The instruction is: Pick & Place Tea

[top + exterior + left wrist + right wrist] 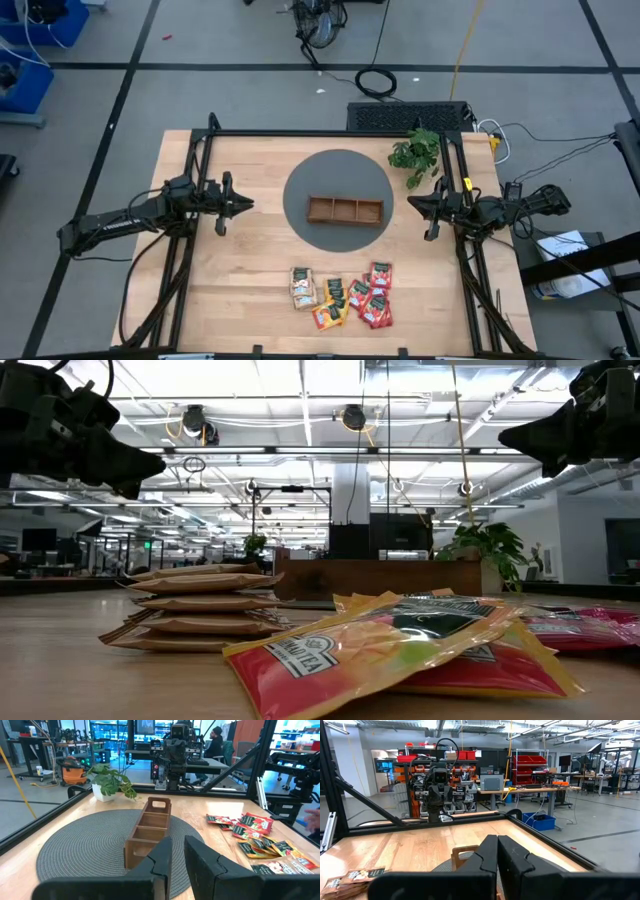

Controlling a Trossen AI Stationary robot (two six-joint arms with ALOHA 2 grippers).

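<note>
Several tea sachets (340, 295), red, orange-yellow and beige, lie flat in a loose cluster near the table's near edge; they also fill the low view (400, 640). The brown wooden tray (345, 210) stands on a round grey mat (300, 225) at the table's middle. My left gripper (238, 203) hovers level left of the mat, its fingers (162, 855) a narrow gap apart with nothing between. My right gripper (416, 205) hovers level right of the mat, shut and holding nothing (497, 842). Both are well clear of the tea.
A green potted plant (415, 150) stands at the far right of the table, beside the mat. Black frame rails (200, 150) run along the table's left, right and far sides. Bare wood lies between the mat and the sachets.
</note>
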